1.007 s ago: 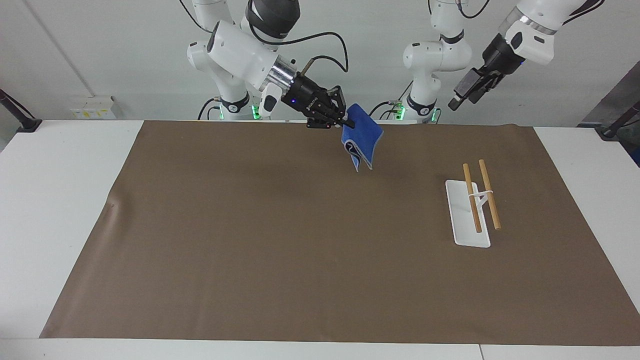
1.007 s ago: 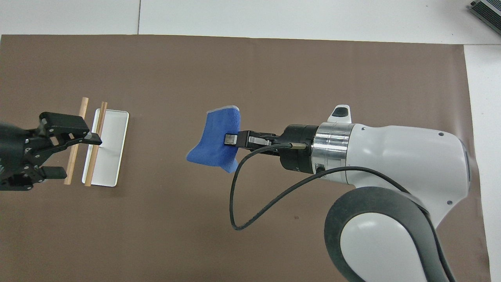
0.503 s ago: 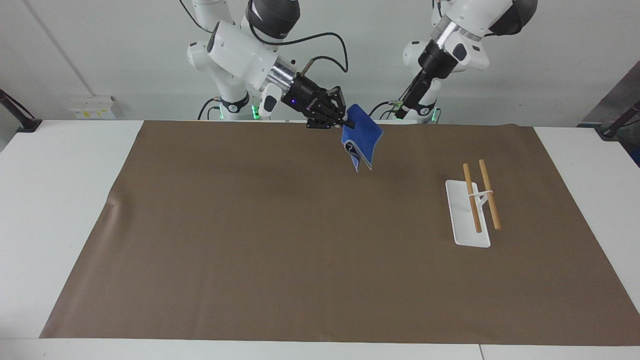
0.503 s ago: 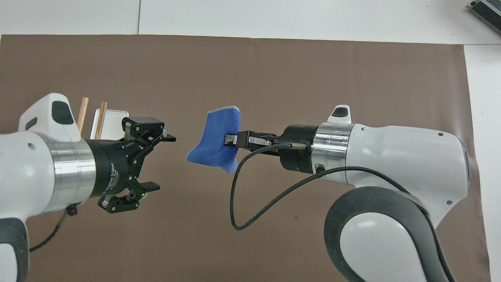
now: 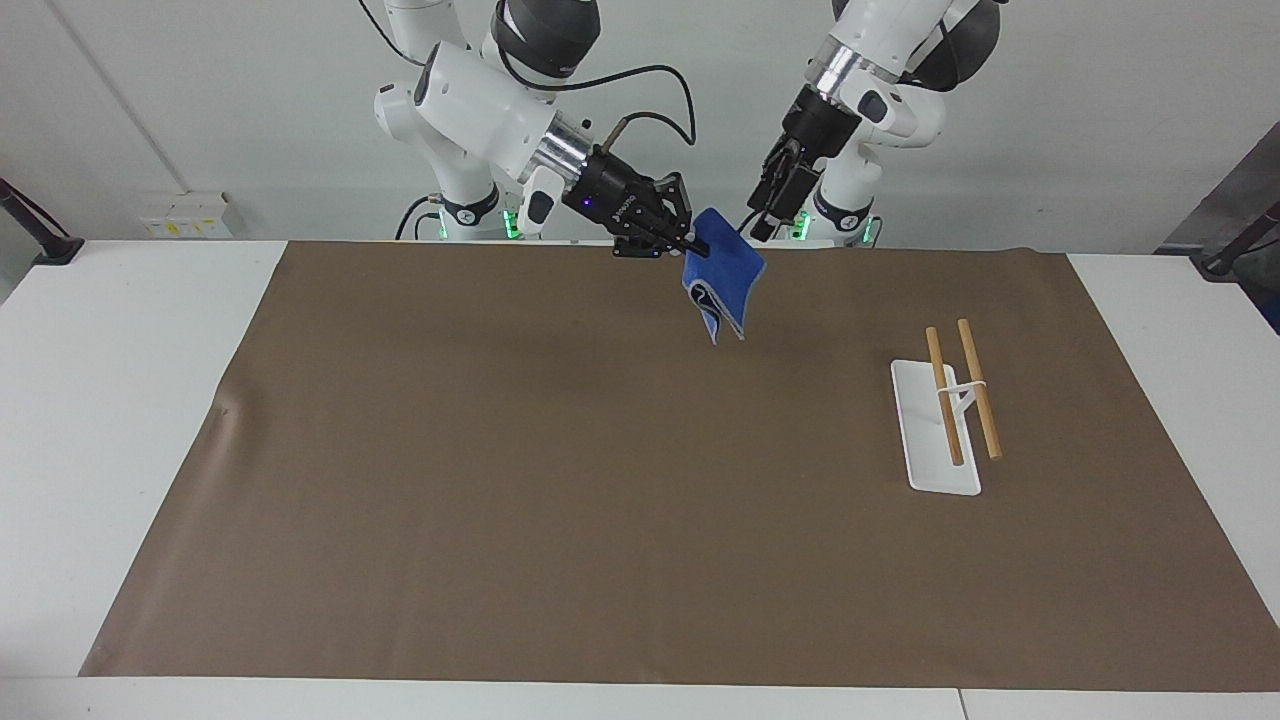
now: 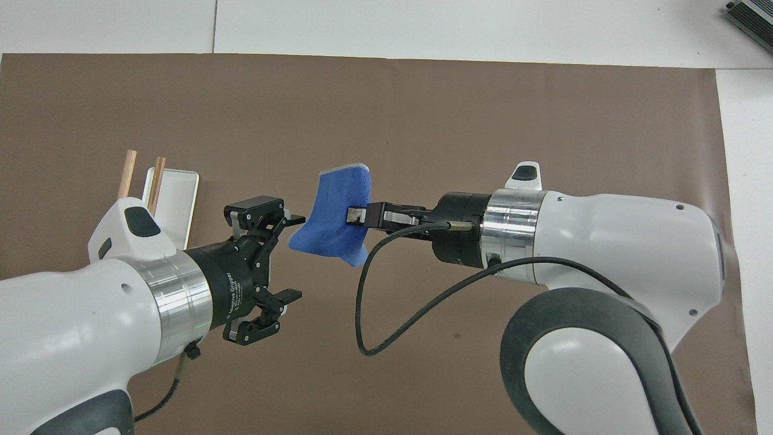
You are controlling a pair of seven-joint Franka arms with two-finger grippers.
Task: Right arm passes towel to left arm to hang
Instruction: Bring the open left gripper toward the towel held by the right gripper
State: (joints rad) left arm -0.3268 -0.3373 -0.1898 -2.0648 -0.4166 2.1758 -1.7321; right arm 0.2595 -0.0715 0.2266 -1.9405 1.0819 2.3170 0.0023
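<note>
The right tool [image 5: 692, 243] is clamped on the upper part of the towel [image 5: 728, 283], holding it up in the air over the brown mat [image 5: 560, 480], toward the twelve o'clock edge of the worktop [image 5: 120, 420] in the facing view; the cloth hangs folded and floppy below the grip. The left tool [image 6: 284, 260] hovers just beside the towel's free edge at about nine o'clock of it in the overhead view, its fingers spread wide, one tip close to the cloth though contact cannot be confirmed.

Judging progress: the pick-up and lift look done, and the pass is about to happen. Left to do are the left tool's grip, the right tool's release, and draping the towel on the rack [image 5: 940, 425], which stands at roughly four o'clock of the towel in the facing view.

Count: one towel, one rack with two wooden rods [image 5: 978, 388], one mat, two tools.
</note>
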